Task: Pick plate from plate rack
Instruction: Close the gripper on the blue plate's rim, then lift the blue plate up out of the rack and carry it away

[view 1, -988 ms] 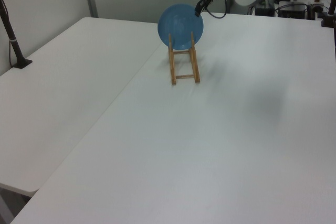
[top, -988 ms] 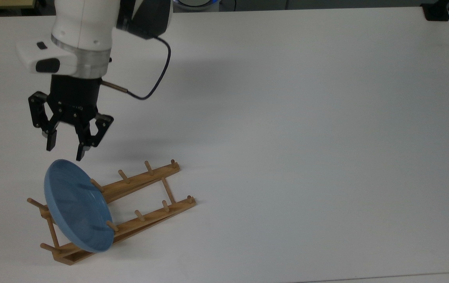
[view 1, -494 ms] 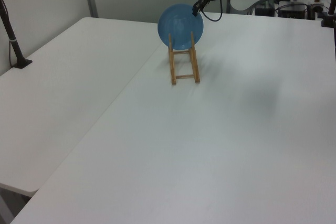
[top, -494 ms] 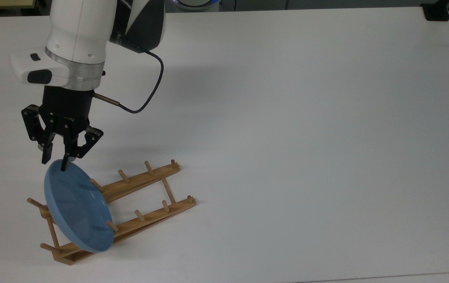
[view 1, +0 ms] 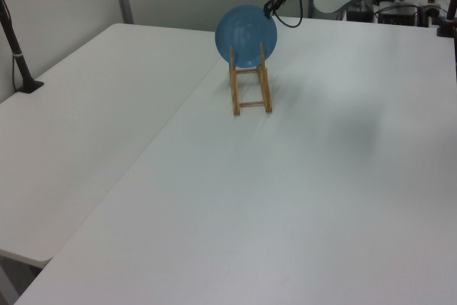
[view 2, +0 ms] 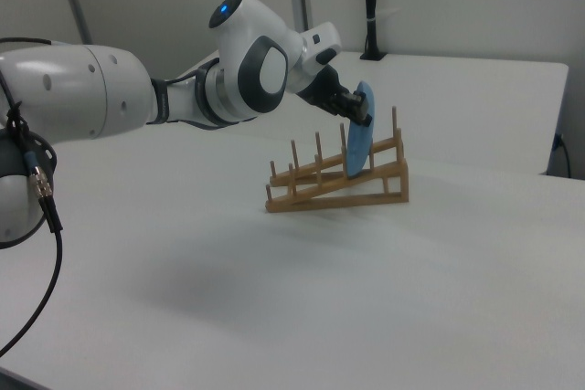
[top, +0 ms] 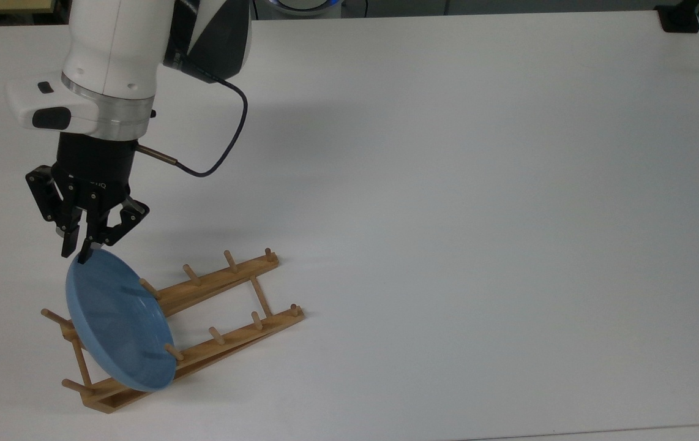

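Wooden and light brown, the plate rack (top: 190, 324) is lying on the white table (top: 478, 214), and in the top view we are seeing its two slanted rails running from the low, narrow end at the top view's right toward the raised end at the top view's left, with short pegs standing along both rails. Nearest to us in the left view, the rack (view 1: 250, 89) is pointing its low end toward the camera, and the plate (view 1: 246, 26) is standing at the far, high end with its light-blue face turned our way. In the top view the plate (top: 120, 321) is sitting on edge between pegs near the raised end, leaning, with its lower rim down between the rails. In the right view the plate (view 2: 359, 139) is showing nearly edge-on, resting in the rack (view 2: 340, 180) just before the last tall peg. Farther on, we are finding the gripper (top: 78, 250) at the plate's upper rim: its black fingers (top: 68, 242) are drawn close together and are pinching that rim, one on each face. In the right view the gripper (view 2: 362, 116) is meeting the plate's top edge, and behind it the white arm (view 2: 164, 89) is stretching back toward the right view's left.
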Controlling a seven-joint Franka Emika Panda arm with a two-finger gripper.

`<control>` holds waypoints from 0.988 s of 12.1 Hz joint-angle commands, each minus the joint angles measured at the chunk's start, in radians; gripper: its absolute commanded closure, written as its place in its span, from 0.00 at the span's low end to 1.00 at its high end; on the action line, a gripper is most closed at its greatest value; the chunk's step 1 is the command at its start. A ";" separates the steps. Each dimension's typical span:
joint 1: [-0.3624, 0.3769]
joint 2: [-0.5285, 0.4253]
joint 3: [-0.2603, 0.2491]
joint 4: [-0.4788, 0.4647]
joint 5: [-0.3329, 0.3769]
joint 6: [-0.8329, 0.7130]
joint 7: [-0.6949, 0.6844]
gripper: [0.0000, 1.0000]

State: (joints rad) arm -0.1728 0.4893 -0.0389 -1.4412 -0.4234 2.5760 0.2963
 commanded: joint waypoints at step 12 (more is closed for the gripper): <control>-0.016 -0.098 0.002 0.010 -0.028 0.015 0.009 1.00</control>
State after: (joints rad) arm -0.1820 0.4398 -0.0390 -1.4000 -0.4580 2.5796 0.2950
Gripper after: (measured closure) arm 0.952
